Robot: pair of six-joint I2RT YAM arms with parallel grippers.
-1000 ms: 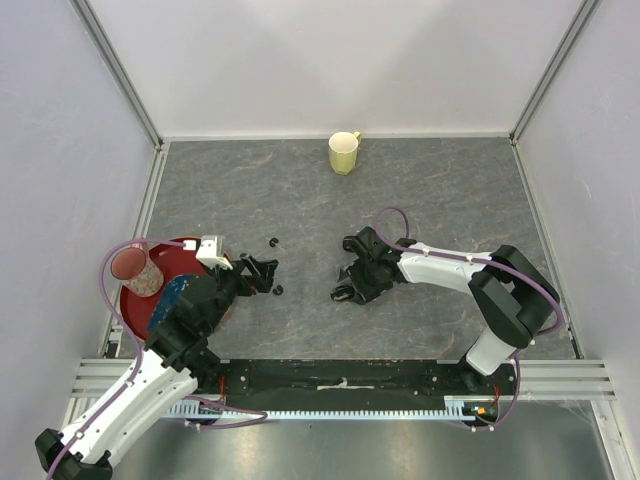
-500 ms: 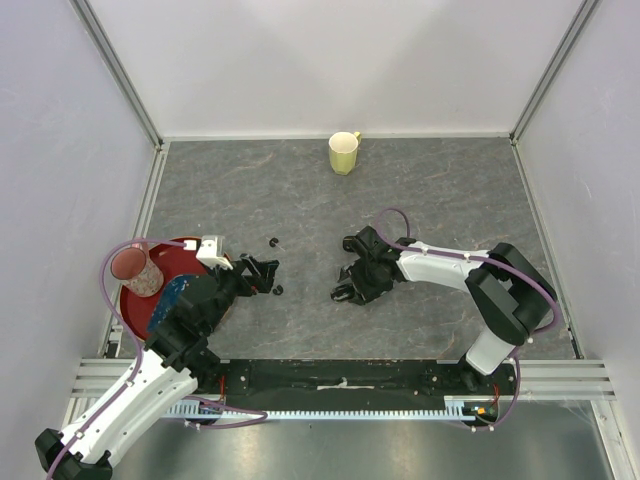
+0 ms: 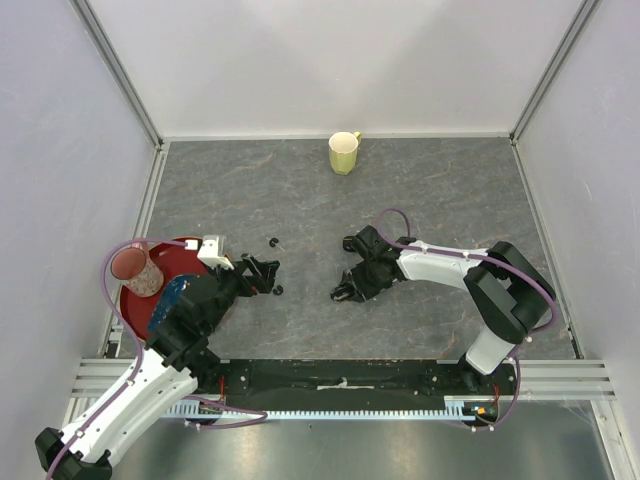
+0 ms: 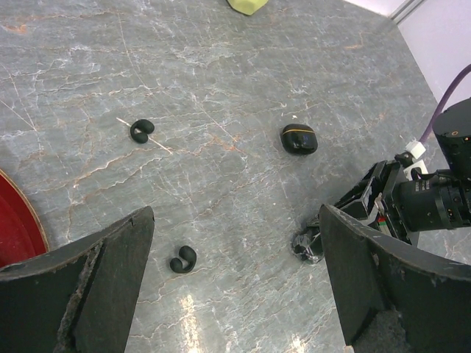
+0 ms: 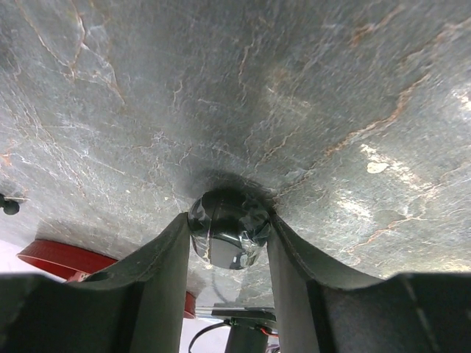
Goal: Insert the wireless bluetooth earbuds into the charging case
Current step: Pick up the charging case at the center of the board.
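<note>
Low down, the right hand [image 5: 229,224] clamps a charging case [image 5: 227,241], its arm [image 3: 440,262] stretched leftward; the left hand [image 4: 235,220] hovers open.

On table [image 3: 450,190]: near earbud [image 4: 182,259], far earbud [image 4: 141,130] centre-left; charging case [image 5: 224,239] right of them, between right gripper [image 5: 228,220] fingers; mug [image 3: 344,152] behind; cup [image 3: 135,268] on plate [image 3: 135,305], far left.

object count, tabletop
2 earbuds [image 4: 142,130] in view (second earbud [image 4: 183,259]), 2 black cases [image 4: 299,138] (second case [image 5: 228,237]), 1 yellow-green mug [image 3: 343,152], 1 red plate [image 3: 133,310], 1 pink cup [image 3: 134,268]. further earbuds: can't tell.
</note>
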